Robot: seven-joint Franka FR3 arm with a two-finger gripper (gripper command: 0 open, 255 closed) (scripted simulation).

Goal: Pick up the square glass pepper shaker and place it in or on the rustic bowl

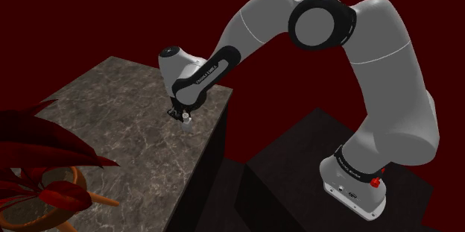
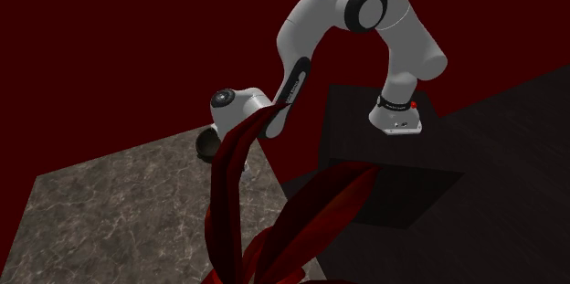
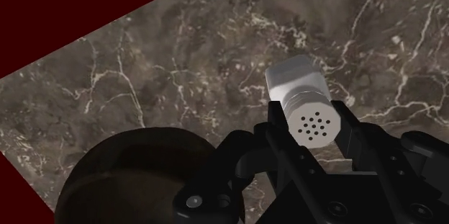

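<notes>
Black two-finger gripper (image 3: 314,123) is clamped on the pale grey square pepper shaker (image 3: 293,78), clasping it at its perforated silver cap, near the table edge facing the stand (image 1: 305,145). Dark round bowl (image 3: 133,165) sits just beside the gripper. Hazards: so high a grip may let the body swing or slip; a low transfer may strike the bowl rim; a drop may clear the nearby edge. Brown marble-patterned table (image 1: 104,111); dark red walls (image 1: 74,14).

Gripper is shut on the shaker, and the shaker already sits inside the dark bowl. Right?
Not inside the bowl. In the wrist view the gripper is shut on the shaker, which has the marble counter behind it, while the dark bowl lies off to one side.
</notes>
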